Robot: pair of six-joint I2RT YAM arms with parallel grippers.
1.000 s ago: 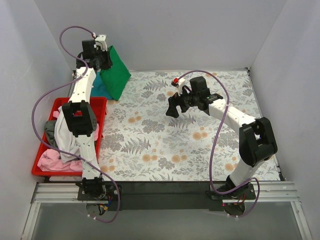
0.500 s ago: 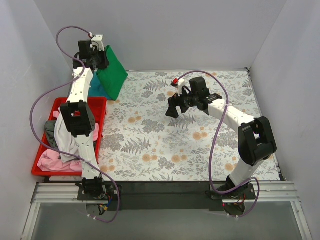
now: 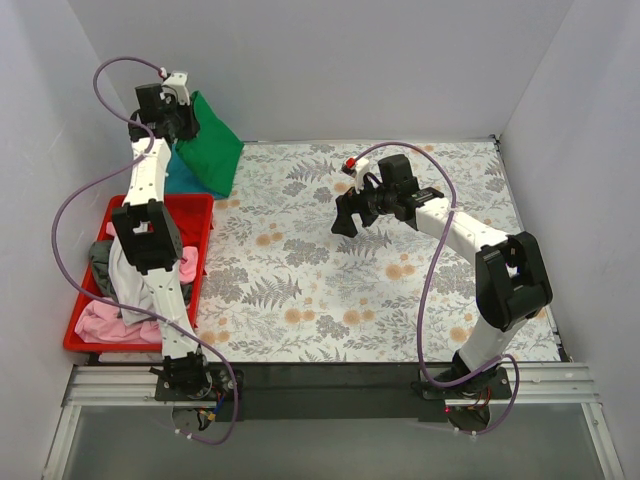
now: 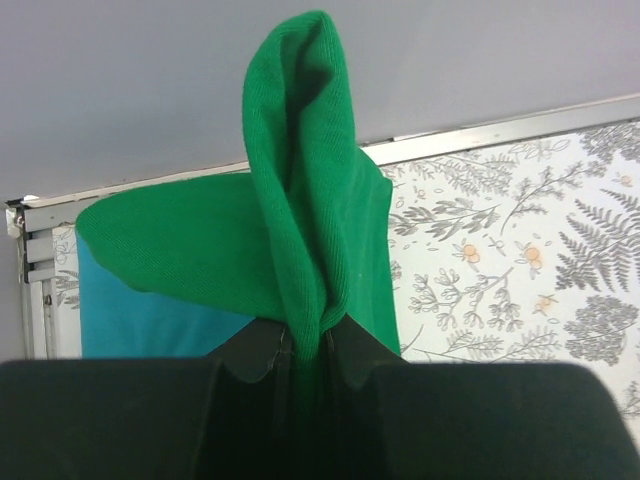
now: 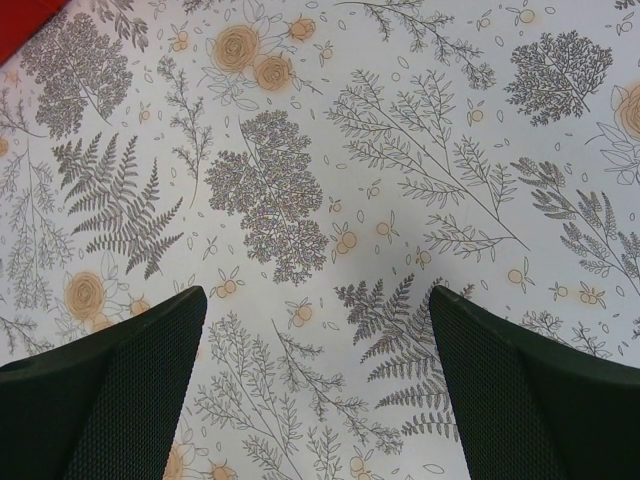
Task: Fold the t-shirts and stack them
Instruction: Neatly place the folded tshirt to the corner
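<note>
My left gripper [image 3: 183, 112] is raised at the far left corner and is shut on a bunched edge of the bright green t-shirt [image 3: 209, 148], which hangs folded from it. In the left wrist view the green t-shirt [image 4: 300, 220] rises between my shut fingers [image 4: 255, 355]. A teal-blue t-shirt [image 3: 184, 182] lies flat under it and also shows in the left wrist view [image 4: 140, 320]. My right gripper [image 3: 346, 215] is open and empty above the middle of the table; its view shows only floral cloth [image 5: 320, 200] between the fingertips [image 5: 150, 340].
A red tray [image 3: 200, 205] at the left edge holds white [image 3: 128, 275], pink [image 3: 105, 320] and dark grey [image 3: 100, 258] t-shirts in a heap. White walls close in the back and sides. The grey floral table cloth [image 3: 330, 290] covers the table.
My left gripper has moved left and toward the back corner with the green t-shirt, carrying it over the teal-blue one. The right arm has hardly moved.
</note>
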